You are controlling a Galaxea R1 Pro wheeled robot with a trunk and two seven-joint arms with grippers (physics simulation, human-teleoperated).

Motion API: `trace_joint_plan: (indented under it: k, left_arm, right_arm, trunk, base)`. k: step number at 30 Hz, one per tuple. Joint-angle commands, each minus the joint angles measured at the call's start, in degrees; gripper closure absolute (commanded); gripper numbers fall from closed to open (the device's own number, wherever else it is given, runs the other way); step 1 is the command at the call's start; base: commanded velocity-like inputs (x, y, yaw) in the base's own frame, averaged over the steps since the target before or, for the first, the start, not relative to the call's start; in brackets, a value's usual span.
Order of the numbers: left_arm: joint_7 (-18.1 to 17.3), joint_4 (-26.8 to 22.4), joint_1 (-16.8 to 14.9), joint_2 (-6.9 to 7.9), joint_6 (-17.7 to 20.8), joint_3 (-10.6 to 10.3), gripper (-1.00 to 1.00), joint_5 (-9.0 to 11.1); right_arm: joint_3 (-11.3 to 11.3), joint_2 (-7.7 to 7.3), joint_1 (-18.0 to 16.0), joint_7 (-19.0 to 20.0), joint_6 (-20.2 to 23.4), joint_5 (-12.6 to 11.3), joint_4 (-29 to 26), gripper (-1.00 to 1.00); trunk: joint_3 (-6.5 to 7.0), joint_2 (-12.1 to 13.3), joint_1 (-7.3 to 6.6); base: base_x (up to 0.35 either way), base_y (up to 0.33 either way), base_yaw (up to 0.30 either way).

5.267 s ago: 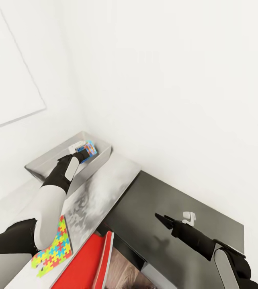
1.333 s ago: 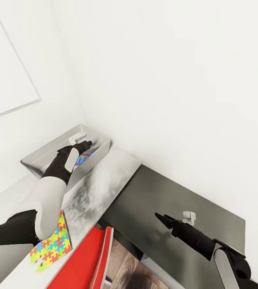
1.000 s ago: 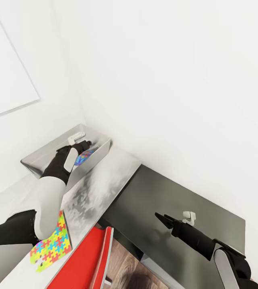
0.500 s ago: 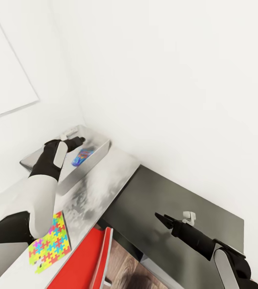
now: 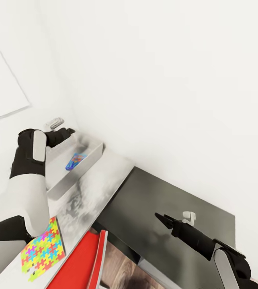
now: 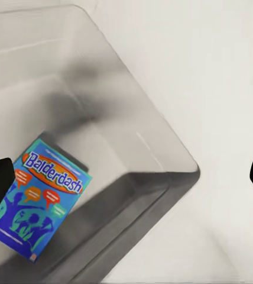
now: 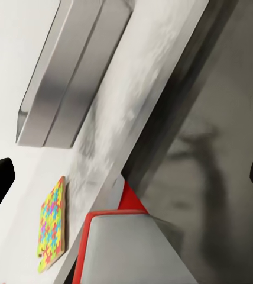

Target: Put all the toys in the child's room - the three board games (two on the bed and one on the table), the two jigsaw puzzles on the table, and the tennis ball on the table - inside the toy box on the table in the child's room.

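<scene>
A blue Balderdash board game (image 5: 75, 160) (image 6: 41, 201) lies flat inside the light grey toy box (image 5: 60, 184) (image 6: 162, 139) on the table (image 5: 99, 176). Above the box's far end, clear of the game, my left gripper (image 5: 66, 131) (image 6: 126, 180) hangs open and holds nothing. One multicolour jigsaw puzzle (image 5: 42, 255) (image 7: 52, 228) rests on the table's near part, beside my left arm. Over the dark cabinet, my right gripper (image 5: 161, 218) (image 7: 126, 180) is open and empty. The right wrist view also takes in the toy box (image 7: 73, 77) from outside.
A lower dark grey cabinet (image 5: 165, 204) (image 7: 221, 148) adjoins the table's end, against the white wall. A red chair (image 5: 80, 265) (image 7: 112, 219) stands close to the table's front edge. A white panel hangs on the left wall.
My left gripper has let go of the board game, which now lies in the toy box, and has lifted up and back out of it. The head view has shifted. My right arm is still.
</scene>
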Motion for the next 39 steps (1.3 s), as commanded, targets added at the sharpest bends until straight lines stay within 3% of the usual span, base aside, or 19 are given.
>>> trace_joint_plan:
  k: [1,5,11,14,17,18,22,27,34,35,39]
  left_arm:
    - [0.47,-1.27,0.01,0.04,1.39,0.11,-1.0,0.69]
    - [-0.64,-7.11,0.33,0.6,6.38,0.28,-1.0,0.9]
    - [-5.79,-13.62,2.21,2.14,8.69,0.31,-1.0,1.62]
    - [-8.7,-15.85,3.5,3.65,8.86,0.28,-1.0,1.92]
    - [-12.23,-17.4,5.53,6.4,8.86,0.27,-1.0,2.27]
    - [-12.23,-17.4,5.53,6.4,8.86,0.27,-1.0,2.27]
    - [-16.16,-18.04,7.71,9.45,8.86,0.28,-1.0,3.37]
    - [-22.68,-18.33,10.81,14.06,8.86,0.38,-1.0,6.78]
    - [-33.42,-18.45,15.45,22.61,8.86,0.29,-1.0,13.36]
    - [-36.21,-18.46,17.05,24.9,8.86,0.28,-1.0,14.74]
    - [-41.15,-18.42,20.62,28.76,8.86,0.4,-1.0,16.15]
  right_arm:
    - [-0.06,0.01,-0.05,0.07,0.35,-0.2,-0.03,-1.0]
    - [-0.06,0.01,-0.05,0.08,0.35,-0.21,-0.03,-1.0]
    - [-0.1,0.0,-0.05,0.08,0.38,-0.21,0.0,-1.0]
    - [-0.09,0.0,-0.05,0.08,0.41,-0.21,-0.01,-1.0]
    - [-0.11,0.01,-0.05,0.08,0.43,-0.21,-0.03,-1.0]
    - [-0.11,0.01,-0.05,0.08,0.43,-0.21,-0.03,-1.0]
    - [-0.11,0.01,-0.05,0.08,0.43,-0.21,-0.03,-1.0]
    - [-0.12,0.01,-0.05,0.08,0.44,-0.21,-0.02,-1.0]
    - [-0.1,0.01,-0.05,0.08,0.39,-0.21,0.0,-1.0]
    - [-0.11,0.01,-0.05,0.08,0.4,-0.21,-0.02,-1.0]
    - [-0.08,0.01,-0.05,0.08,0.39,-0.21,0.0,-1.0]
  trunk:
    - [-0.01,-0.09,0.04]
    - [0.32,-0.09,0.04]
    - [0.83,-0.09,0.04]
    - [1.08,-0.09,0.04]
    - [1.33,-0.09,0.04]
    - [1.42,-0.09,0.04]
    - [1.76,-0.09,0.04]
    - [2.18,-0.09,0.04]
    - [2.77,-0.09,0.04]
    - [2.85,-0.09,0.04]
    - [3.19,-0.09,0.04]
  base:
    - [0.0,0.0,-0.135]
    - [0.0,0.0,-0.137]
    - [0.0,0.0,-0.138]
    - [0.0,0.0,-0.139]
    - [0.0,0.0,-0.139]
    - [0.0,0.0,-0.139]
    - [0.0,0.0,-0.139]
    - [0.0,0.0,-0.139]
    - [0.0,0.0,-0.139]
    - [0.0,0.0,-0.139]
    - [0.0,0.0,-0.139]
